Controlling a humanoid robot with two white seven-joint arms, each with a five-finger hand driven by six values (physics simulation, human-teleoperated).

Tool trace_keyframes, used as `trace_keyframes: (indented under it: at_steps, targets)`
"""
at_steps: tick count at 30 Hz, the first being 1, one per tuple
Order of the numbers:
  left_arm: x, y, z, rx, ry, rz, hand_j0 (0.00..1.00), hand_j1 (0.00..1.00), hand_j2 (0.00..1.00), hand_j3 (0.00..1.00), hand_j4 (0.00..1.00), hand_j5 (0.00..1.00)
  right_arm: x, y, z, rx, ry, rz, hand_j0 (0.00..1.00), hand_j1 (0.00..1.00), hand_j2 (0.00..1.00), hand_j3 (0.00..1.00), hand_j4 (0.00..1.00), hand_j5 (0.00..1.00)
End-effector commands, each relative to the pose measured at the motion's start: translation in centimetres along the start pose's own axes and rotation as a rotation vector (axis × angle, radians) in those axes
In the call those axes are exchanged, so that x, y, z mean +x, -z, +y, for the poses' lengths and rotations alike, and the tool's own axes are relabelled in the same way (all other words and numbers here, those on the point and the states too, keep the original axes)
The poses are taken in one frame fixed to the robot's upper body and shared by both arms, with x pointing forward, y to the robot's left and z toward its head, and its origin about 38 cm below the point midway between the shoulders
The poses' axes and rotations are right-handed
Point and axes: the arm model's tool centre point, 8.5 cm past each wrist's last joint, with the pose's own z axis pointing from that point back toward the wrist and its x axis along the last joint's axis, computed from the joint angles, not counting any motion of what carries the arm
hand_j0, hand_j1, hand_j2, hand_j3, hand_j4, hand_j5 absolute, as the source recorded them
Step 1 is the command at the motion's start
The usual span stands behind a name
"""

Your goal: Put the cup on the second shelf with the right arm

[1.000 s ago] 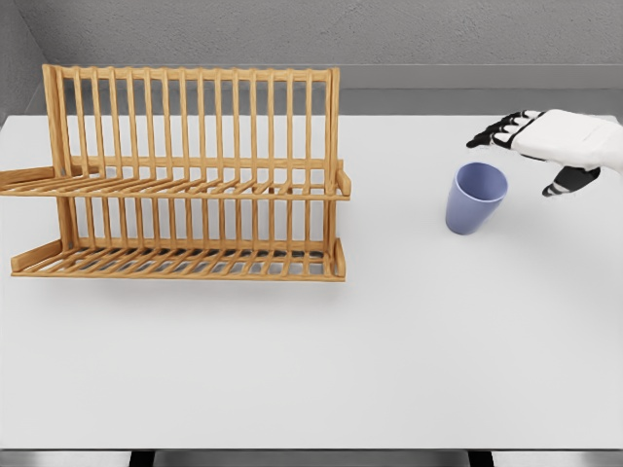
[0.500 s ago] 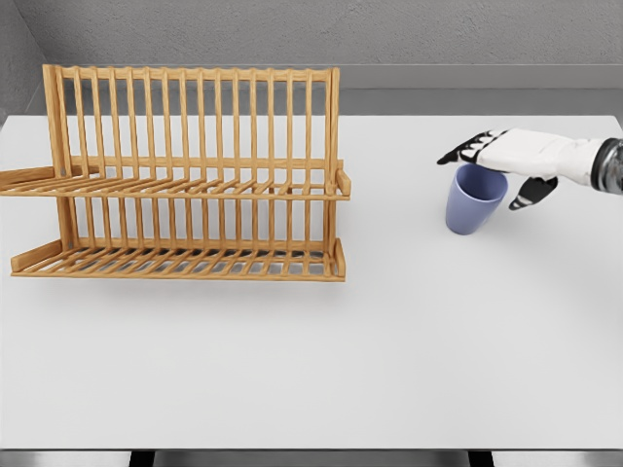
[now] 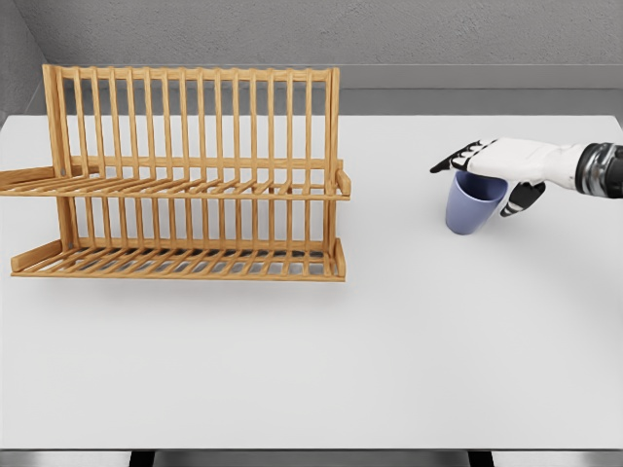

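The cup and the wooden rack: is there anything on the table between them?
No. In the head view, only bare white table lies between the blue cup and the wooden rack. The right hand is over the cup's rim.

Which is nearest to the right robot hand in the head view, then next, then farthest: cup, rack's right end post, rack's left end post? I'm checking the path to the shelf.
From the right robot hand:
1. Cup: directly under the hand, at the table's right.
2. Rack's right end post: to the hand's left, mid-table.
3. Rack's left end post: far left of the table.
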Motion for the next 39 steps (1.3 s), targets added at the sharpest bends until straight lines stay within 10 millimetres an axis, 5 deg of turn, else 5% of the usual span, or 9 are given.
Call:
trace_keyframes:
  at_steps: [1, 11, 39]
  targets:
    - [0.0, 0.0, 0.0, 0.0, 0.0, 0.0, 1.0, 1.0, 1.0, 1.0, 1.0, 1.0, 0.0, 0.1, 0.1, 0.002, 0.005, -0.001, 0.96, 0.96, 0.96, 0.96, 0.96, 0.96]
    - [0.0, 0.0, 0.0, 0.0, 0.0, 0.0, 1.0, 1.0, 1.0, 1.0, 1.0, 1.0, 0.1, 0.0, 0.0, 0.001, -0.005, -0.01, 0.64, 0.64, 0.64, 0.64, 0.64, 0.64]
    - [0.0, 0.0, 0.0, 0.0, 0.0, 0.0, 1.0, 1.0, 1.0, 1.0, 1.0, 1.0, 0.5, -1.7, -3.8, -0.072, -0.07, -0.007, 0.65, 0.65, 0.65, 0.65, 0.65, 0.65]
